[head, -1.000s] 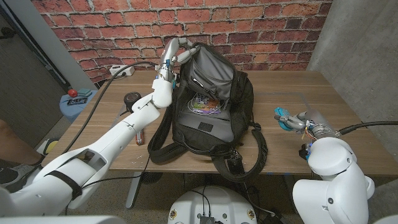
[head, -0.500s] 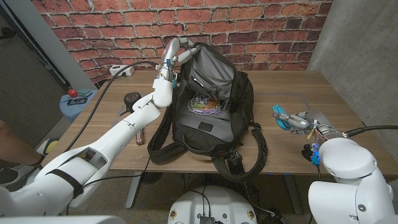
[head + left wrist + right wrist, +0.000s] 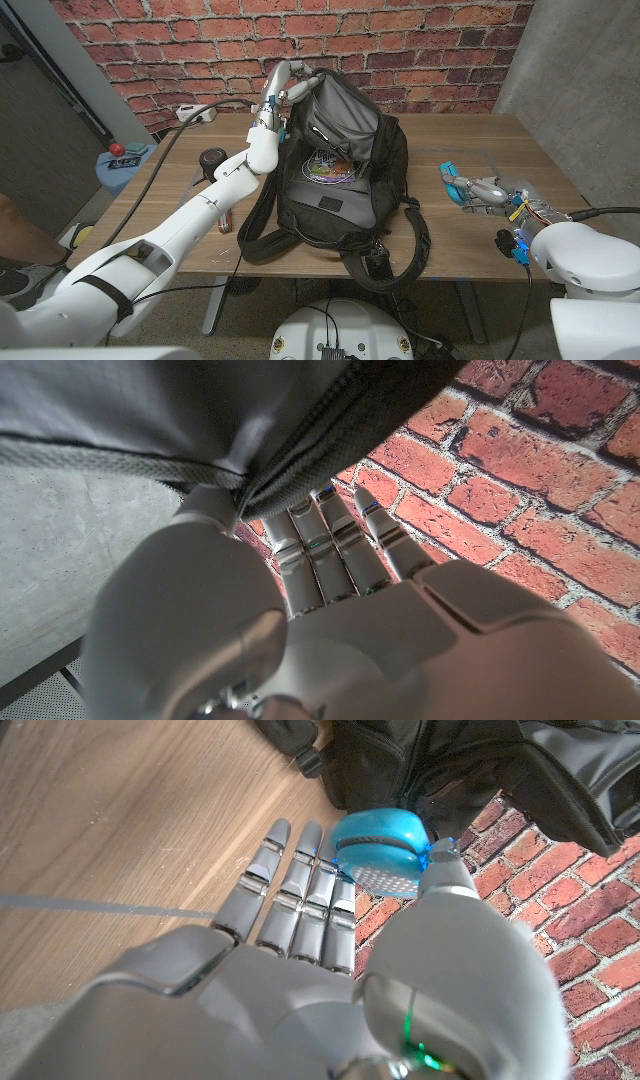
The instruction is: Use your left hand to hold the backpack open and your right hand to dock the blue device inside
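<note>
Over the last second the right hand (image 3: 487, 190) has raised the blue device (image 3: 450, 179) a little higher above the table and turned it so the fingers now point toward the backpack (image 3: 335, 170), while the right forearm has swung outward to the picture's edge; the backpack itself and the left arm have not shifted at all. That reads as the carry toward the bag having just begun: the device is in hand and aimed the right way, but it is still well apart from the backpack, to its right, over the bare wooden table (image 3: 470, 135), so the docking itself is all still ahead. In the right wrist view the blue device (image 3: 385, 855) sits pinched between the thumb and the fingers (image 3: 290, 885), which lie nearly straight and close together under it (a light hold, by the look of it, rather than a full wrap). The left hand (image 3: 281, 82) is raised at the backpack's top left corner, arm stretched long from the near left of the table, and the left wrist view shows its thumb and fingers (image 3: 335, 545) closed on the dark zippered rim (image 3: 300, 455) of the backpack, holding the mouth pulled up and open toward the brick wall (image 3: 400, 40).
</note>
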### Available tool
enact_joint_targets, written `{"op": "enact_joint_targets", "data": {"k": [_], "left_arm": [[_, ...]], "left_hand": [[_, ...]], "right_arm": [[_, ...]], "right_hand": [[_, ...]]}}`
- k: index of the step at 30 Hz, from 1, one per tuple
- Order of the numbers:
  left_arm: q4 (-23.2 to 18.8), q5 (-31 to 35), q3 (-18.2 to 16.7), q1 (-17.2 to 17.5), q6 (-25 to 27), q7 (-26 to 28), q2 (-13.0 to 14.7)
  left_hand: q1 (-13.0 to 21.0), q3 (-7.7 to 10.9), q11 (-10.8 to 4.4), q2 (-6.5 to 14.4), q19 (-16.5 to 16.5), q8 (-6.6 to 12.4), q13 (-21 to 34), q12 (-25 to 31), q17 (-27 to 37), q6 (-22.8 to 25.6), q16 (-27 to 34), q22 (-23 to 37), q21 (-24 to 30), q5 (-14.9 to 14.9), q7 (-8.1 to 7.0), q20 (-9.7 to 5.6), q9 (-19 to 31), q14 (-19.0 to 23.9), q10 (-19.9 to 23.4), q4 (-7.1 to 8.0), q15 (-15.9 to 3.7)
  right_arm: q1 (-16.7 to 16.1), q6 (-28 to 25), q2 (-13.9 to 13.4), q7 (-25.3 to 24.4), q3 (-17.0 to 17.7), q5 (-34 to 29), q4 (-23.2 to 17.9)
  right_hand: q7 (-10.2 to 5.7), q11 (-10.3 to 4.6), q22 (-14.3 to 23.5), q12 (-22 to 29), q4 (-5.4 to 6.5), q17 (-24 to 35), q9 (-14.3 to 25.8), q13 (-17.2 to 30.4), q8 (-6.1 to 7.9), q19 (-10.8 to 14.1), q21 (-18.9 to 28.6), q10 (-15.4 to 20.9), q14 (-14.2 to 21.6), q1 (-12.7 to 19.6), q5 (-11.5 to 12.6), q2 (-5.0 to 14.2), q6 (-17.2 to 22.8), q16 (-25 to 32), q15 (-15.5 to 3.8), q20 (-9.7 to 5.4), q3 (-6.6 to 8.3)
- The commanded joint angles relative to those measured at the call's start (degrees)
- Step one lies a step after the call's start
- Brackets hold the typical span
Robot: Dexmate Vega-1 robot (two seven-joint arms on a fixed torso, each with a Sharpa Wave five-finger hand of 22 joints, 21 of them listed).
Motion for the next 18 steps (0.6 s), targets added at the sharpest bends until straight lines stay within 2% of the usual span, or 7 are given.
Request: {"op": "enact_joint_targets", "data": {"k": [1, 7, 18], "left_arm": [[-0.7, 0.2, -0.2, 0.3, 0.3, 0.4, -0.3], [-0.9, -0.1, -0.3, 0.5, 0.4, 0.2, -0.4], [-0.8, -0.1, -0.3, 0.4, -0.3, 0.2, -0.4]], "left_hand": [[0.2, -0.14, -0.35, 0.5, 0.1, 0.21, 0.2, 0.3, 0.3, -0.1, -0.1, 0.1, -0.1, 0.3, 0.25, 0.33, 0.1, 0.1, -0.1, -0.09, -0.04], [0.1, -0.13, -0.34, 0.6, 0.0, 0.22, 0.2, 0.3, 0.3, -0.1, -0.2, 0.1, -0.1, 0.4, 0.25, 0.33, 0.1, 0.1, -0.1, -0.03, -0.06], [0.1, -0.16, -0.32, 0.6, 0.0, 0.25, 0.1, 0.4, 0.3, -0.2, -0.2, 0.1, -0.1, 0.4, 0.16, 0.36, 0.1, 0.2, 0.0, -0.07, 0.05]], "right_arm": [[-0.9, -3.0, -4.1, -9.8, 8.9, 28.9, -3.4], [-2.2, -1.9, -4.1, -13.9, 11.9, 39.2, -3.5], [-2.4, -1.5, -9.1, -24.0, 11.7, 51.0, -2.9]], "right_hand": [[-0.74, 0.28, 0.2, 0.3, 0.05, 0.1, 0.1, 0.3, 0.43, -0.4, -0.3, 0.0, -0.2, 0.4, 0.2, 0.96, 1.1, 0.2, -1.81, 0.10, -0.19], [-0.55, 0.65, 0.2, 0.2, -0.11, 0.2, 0.1, 0.3, 0.33, -0.7, -0.4, -0.4, -0.7, 0.8, 0.2, 1.15, 0.8, 0.0, -1.76, 0.06, -0.14], [-0.60, 0.50, 0.2, 0.0, -0.16, 0.3, 0.1, 0.2, 0.11, -1.0, -0.4, -0.6, -1.1, 1.1, 0.1, 1.41, 0.5, 0.0, -1.78, -0.01, -0.20]]}}
